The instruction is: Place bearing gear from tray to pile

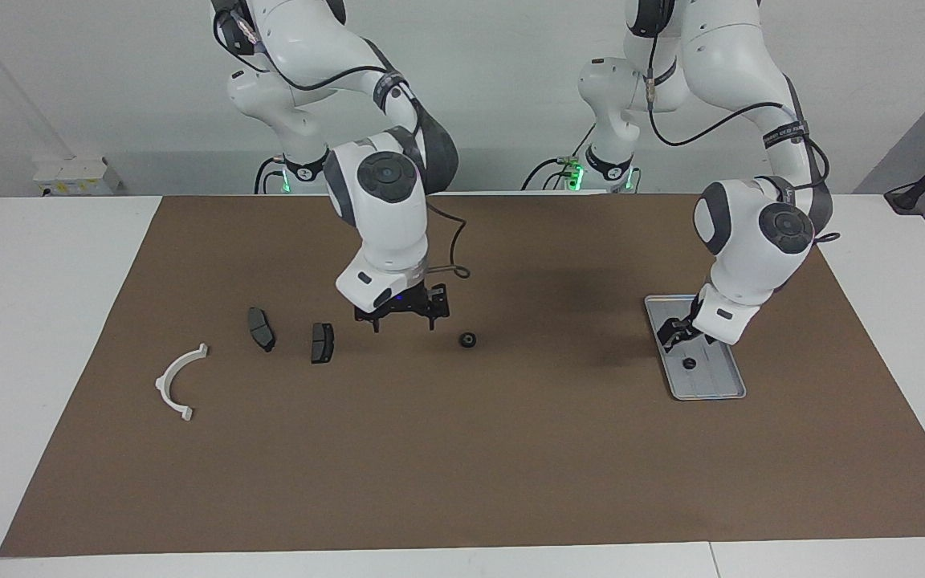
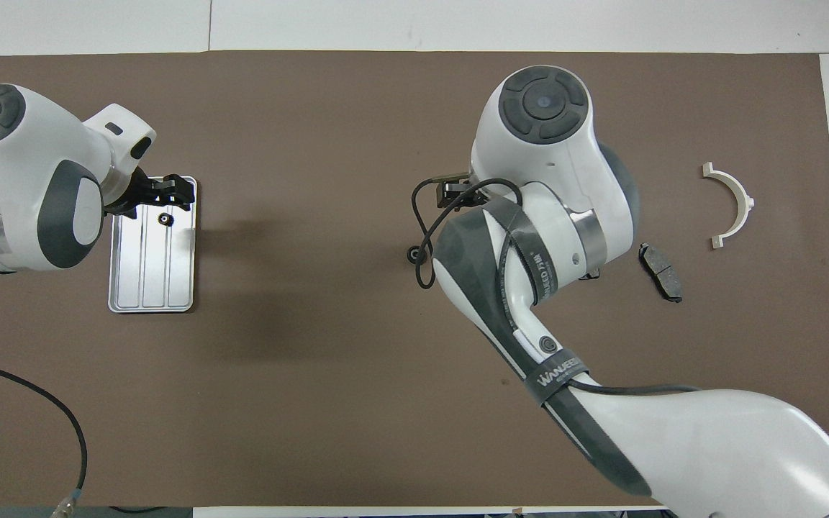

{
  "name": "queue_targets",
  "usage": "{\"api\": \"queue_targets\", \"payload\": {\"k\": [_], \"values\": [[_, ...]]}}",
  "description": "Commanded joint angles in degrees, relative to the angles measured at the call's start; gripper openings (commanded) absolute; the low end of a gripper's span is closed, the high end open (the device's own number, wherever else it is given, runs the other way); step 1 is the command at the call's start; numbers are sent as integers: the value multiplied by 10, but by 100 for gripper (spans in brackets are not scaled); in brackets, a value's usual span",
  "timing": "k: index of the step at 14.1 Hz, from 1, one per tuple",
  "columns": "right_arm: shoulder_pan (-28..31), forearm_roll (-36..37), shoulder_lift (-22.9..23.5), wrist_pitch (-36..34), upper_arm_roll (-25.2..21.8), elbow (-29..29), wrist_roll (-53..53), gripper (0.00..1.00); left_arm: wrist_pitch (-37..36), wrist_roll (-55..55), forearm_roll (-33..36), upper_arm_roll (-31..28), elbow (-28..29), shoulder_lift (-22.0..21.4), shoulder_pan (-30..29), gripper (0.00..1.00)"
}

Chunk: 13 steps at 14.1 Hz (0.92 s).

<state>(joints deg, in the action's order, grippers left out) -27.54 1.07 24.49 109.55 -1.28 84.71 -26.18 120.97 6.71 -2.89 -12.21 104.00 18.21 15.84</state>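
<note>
The silver tray lies at the left arm's end of the table. One small black bearing gear rests in the tray's half farther from the robots. My left gripper hangs open just over the tray, close to that gear, holding nothing. A second bearing gear sits on the mat mid-table. My right gripper hovers open and empty between this gear and the pile: two dark brake pads and a white bracket.
A brown mat covers the table. In the overhead view the right arm hides one brake pad; the other brake pad shows beside it. A black cable hangs from the right wrist close to the mid-table gear.
</note>
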Motion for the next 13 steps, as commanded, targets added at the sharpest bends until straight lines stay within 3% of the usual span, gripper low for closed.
{"api": "queue_targets", "payload": {"k": [1,3,6,9,13], "values": [[-22,-6,-3,22,0,14,-43,100,40,-38,1,6,35,-11,-11,80],[-52,-7,6,26,0,7,-79,100,56,-66,1,6,37,-4,-26,78],[-89,-2,58,44,-1,-16,-118,100,84,-75,1,6,52,4,-29,71],[-85,-4,73,87,0,-14,-107,100,101,-76,1,6,60,13,-29,58],[-75,-5,79,102,0,2,-79,100,111,-83,1,6,59,19,-36,55]]}}
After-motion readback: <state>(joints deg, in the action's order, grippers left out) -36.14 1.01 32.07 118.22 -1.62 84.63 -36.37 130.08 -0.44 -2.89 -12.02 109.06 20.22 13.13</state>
